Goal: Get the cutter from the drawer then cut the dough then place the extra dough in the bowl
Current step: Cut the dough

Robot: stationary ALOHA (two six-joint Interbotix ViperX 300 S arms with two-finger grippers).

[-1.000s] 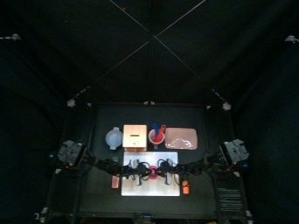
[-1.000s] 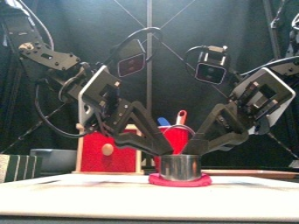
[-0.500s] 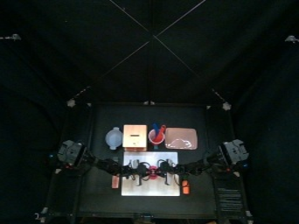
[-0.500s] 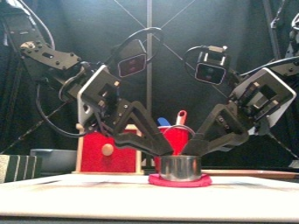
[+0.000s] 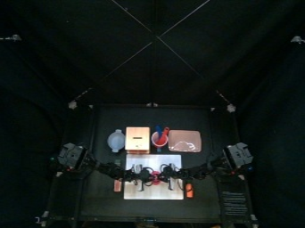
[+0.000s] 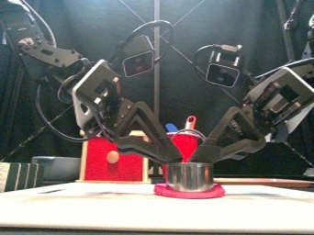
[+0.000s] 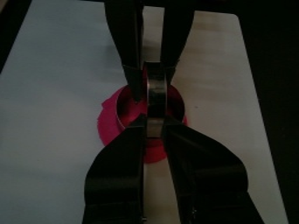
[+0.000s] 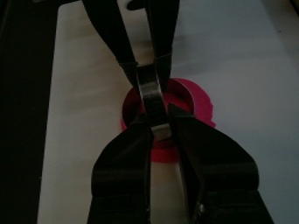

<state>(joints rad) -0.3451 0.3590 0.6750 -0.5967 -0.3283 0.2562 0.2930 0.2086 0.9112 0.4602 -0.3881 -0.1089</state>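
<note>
Two black robot arms meet low over the middle of a white cutting board [image 5: 161, 189], which lies at the front centre of the black worktop. On the board sits a flat pink dough disc [image 6: 190, 192], and a round metal cutter [image 6: 188, 174] stands upright on top of it, its lower rim touching the dough.

The left end effector [image 6: 167, 163] comes down from the left, and its two jaws are drawn almost together, pinching the cutter's arched strap handle on the left side. The right end effector [image 6: 211, 162] comes down from the right and pinches the opposite side of the handle in the same narrow grip. In both wrist views each pair of jaws closes on the metal handle above the rim, with the other arm's jaws facing it from across the cutter and pink dough showing around the base.

Behind the board, a row of things runs toward the worktop's back edge. A blue-grey bowl [image 5: 116, 140] is nearest the left edge. Next come a pale wooden box with a red drawer front [image 6: 113, 158], a red cup holding toy knives [image 5: 161, 137], and a flat pink tray [image 5: 188, 141] toward the right.
</note>
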